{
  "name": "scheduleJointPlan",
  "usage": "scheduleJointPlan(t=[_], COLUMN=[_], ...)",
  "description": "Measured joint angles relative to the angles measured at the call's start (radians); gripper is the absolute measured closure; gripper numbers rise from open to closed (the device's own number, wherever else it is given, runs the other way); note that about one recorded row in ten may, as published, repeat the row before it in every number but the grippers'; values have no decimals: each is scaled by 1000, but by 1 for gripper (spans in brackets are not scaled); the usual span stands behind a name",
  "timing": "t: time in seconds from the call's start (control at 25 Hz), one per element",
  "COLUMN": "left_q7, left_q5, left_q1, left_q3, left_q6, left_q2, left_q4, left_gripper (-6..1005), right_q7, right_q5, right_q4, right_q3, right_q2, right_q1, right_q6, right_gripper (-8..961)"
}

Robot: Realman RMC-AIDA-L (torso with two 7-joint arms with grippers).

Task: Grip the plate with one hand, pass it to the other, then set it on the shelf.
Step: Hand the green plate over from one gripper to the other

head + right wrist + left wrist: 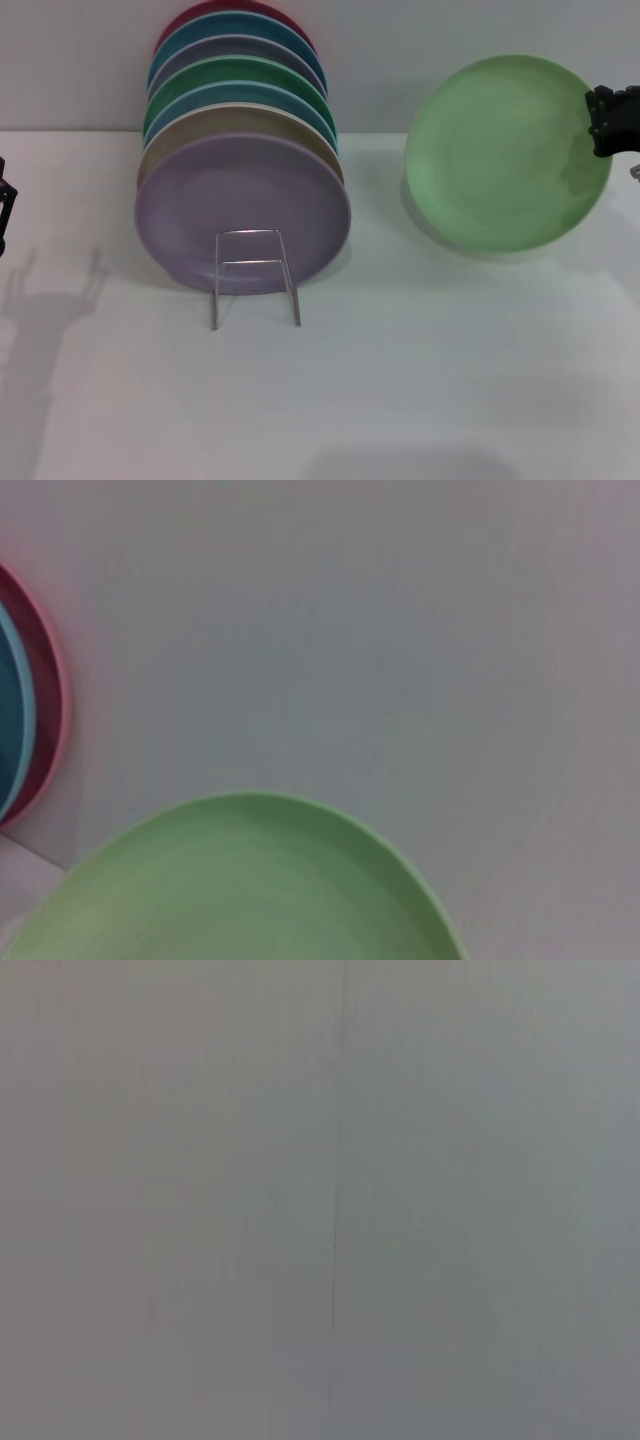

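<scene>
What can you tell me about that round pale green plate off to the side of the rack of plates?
The round, matte, pale green plate is plain, with a shallow raised rim and no pattern. It looks like ceramic or melamine. It is tilted up, its face toward the camera, on the right of the white table, apart from the stacked plates in the wire rack. The black right gripper is at its right edge, seemingly gripping it. Whether its lower edge touches the table cannot be told.

From the head we look down at the table (400,400). Head and right wrist views share the plate (505,150); the left wrist view faces a blank surface.
</scene>
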Motion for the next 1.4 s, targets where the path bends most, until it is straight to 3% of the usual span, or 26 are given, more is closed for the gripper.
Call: scheduleJointPlan(t=[0.44, 1.0, 1.4], left_q7=[-1, -2, -2], left_q5=[2, 1, 1], left_q1=[3, 9, 14], left_q3=[2, 1, 2], left_q6=[6, 21, 30], left_q2=[0, 2, 2], left_q4=[-3, -11, -11], left_gripper=[197, 197, 198], right_q7=[-317, -390, -429], right_q5=[303, 313, 313], right_q4=[-89, -76, -58], right_q3=[-50, -205, -218], right_q2=[-2, -3, -5], right_q1=[0, -8, -13], right_q6=[-118, -274, -299], right_gripper=[936, 937, 936])
